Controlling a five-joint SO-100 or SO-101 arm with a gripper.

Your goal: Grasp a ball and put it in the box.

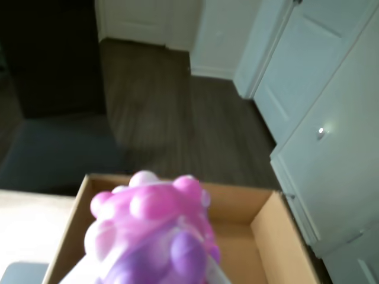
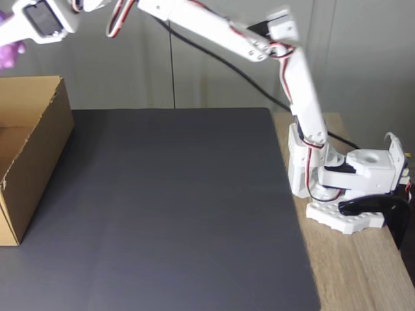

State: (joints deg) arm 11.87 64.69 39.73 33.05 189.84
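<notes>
Wrist view: tool (image 1: 155,269) clenched around knobbly pink-purple ball (image 1: 157,225), held above open cardboard box (image 1: 269,236); probably soft, light and squashy, best pinched across its middle between bumps.

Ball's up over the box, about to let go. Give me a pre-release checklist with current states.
1. Ball in the gripper: ok, held up close in the wrist view.
2. Box open: ok, no flaps.
3. Box interior free: ok for the part visible.
4. Ball above the opening: ok in the wrist view; the fixed view crops it at the left edge.
5. Drop height: cannot tell.
6. Cable clear of the box: ok.
</notes>
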